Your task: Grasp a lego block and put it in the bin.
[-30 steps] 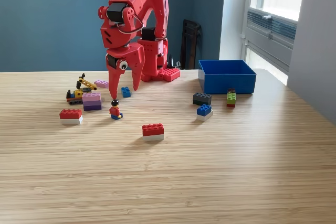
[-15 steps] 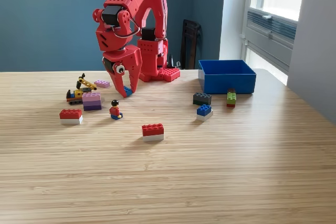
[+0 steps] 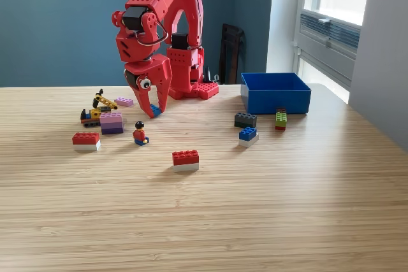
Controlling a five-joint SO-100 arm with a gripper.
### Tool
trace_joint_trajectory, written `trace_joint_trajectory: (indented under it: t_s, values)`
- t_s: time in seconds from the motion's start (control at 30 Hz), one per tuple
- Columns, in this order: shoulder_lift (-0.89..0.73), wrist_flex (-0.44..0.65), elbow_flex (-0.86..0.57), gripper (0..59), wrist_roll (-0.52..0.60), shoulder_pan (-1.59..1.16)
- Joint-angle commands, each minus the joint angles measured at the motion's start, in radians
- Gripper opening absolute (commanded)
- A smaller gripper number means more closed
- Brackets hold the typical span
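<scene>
The red gripper points down, its tips straddling a small blue brick, grip unclear, with the bin well off toward the bench's right edge in the exterior view.

Red arm stands at the back of the wooden bench, bent forward and down. Its gripper points at the bench, jaws closed around a small blue brick, which sits at or just above the surface; contact with the bench cannot be told. To the exterior view's left lie a pink plate, a yellow-and-black piece, a purple block and a red-and-white brick. A minifigure sits near the gripper. A second red-and-white brick lies nearer the camera. To the right, the blue bin has a dark grey brick, a blue-and-white brick and a green-and-red piece in front of it.
</scene>
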Motion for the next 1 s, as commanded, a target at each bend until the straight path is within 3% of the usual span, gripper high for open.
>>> trace_joint_trajectory:
  t_s: [0.03,0.43,0.77,1.0]
  values:
    - [0.006,0.067,-0.132,0.1,0.005,-0.052]
    - [0.009,0.382,-0.580,0.1,0.051,-0.465]
    - [0.009,0.457,-0.726,0.1,0.121,-1.017]
    - [0.002,0.486,-0.773,0.1,0.095,-1.298]
